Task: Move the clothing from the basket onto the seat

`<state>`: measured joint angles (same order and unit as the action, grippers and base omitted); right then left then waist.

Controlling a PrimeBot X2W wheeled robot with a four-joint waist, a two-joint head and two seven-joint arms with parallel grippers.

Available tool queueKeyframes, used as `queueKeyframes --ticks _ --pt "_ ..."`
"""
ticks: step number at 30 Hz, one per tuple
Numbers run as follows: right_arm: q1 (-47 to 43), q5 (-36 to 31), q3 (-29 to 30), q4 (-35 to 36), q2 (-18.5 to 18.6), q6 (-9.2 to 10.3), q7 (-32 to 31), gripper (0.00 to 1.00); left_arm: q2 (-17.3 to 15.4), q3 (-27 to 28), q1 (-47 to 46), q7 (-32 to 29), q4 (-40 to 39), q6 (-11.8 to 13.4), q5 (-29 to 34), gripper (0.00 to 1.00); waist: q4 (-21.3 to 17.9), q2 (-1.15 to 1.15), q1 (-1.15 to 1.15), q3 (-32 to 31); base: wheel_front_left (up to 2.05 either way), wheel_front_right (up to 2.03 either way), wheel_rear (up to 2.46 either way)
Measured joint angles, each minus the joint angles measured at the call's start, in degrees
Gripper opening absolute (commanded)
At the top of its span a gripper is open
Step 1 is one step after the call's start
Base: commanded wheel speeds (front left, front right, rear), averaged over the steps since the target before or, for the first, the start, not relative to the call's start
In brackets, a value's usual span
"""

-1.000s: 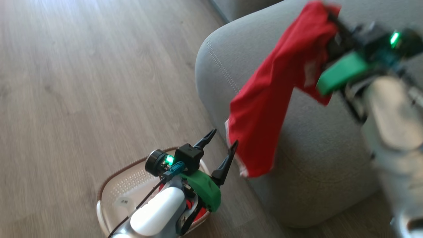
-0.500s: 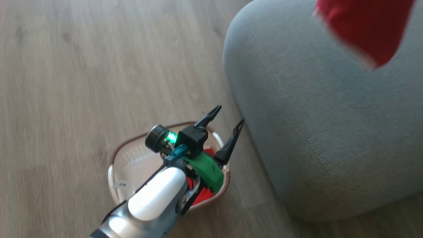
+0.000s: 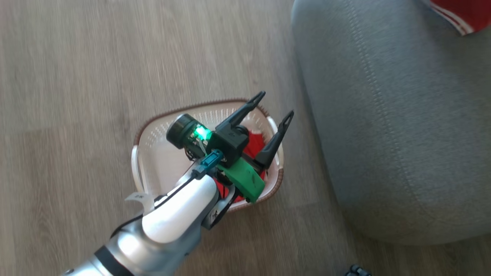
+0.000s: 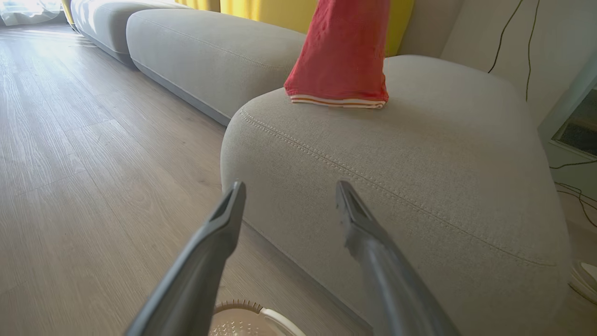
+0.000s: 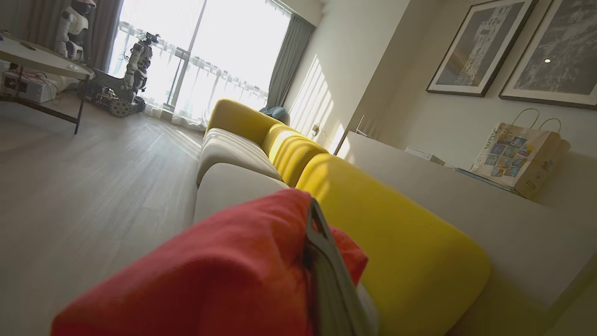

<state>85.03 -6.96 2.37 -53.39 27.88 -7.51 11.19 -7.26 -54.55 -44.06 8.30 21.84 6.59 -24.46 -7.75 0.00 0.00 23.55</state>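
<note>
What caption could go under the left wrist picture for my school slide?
Open left gripper above the basket, facing the grey sofa, a red garment hanging down to its cushion.

Your left claw (image 3: 277, 102) hangs spread above the small oval white perforated plastic basket (image 3: 153, 161); its left half gives you room to dip in. The big rounded light grey fabric sofa cushion (image 3: 383, 134) blocks the right, just beside the basket. Leftward, the pale wood-plank floor (image 3: 76, 76) lies open.
</note>
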Motion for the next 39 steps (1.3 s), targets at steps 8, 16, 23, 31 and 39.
queueKeyframes --ticks 8,16,23,31,39 --pt "-9.06 -4.92 9.43 -7.99 -3.37 0.00 1.53 0.00 -0.99 -0.49 -0.70 -1.51 -2.15 0.48 0.41 1.00 1.32 0.00 0.00 4.99 0.00 0.00 0.00" --pt "-13.57 -12.05 15.78 -10.88 -4.60 0.00 1.90 0.00 -2.74 -0.45 -0.76 -2.22 -3.10 1.32 0.89 1.00 2.11 0.00 0.00 7.89 0.00 0.00 0.00" --pt "-17.27 -18.53 20.40 -11.36 -6.94 -0.01 0.86 0.17 -4.10 -0.45 -0.75 -2.25 -3.71 2.03 0.88 1.00 1.88 0.00 0.00 8.43 0.00 0.00 0.00" --pt "-19.91 -22.97 24.08 -11.92 -8.49 0.00 0.70 1.00 -4.11 -0.47 -0.57 -2.21 -3.74 2.16 0.25 1.00 1.04 0.00 0.00 6.37 0.00 0.00 0.00" --pt "-23.82 -23.19 22.43 -15.35 -9.96 -0.01 2.71 1.00 -4.28 -0.19 2.15 -1.30 -2.79 2.83 -1.78 1.00 -1.11 0.00 0.00 2.80 0.00 0.00 0.00"
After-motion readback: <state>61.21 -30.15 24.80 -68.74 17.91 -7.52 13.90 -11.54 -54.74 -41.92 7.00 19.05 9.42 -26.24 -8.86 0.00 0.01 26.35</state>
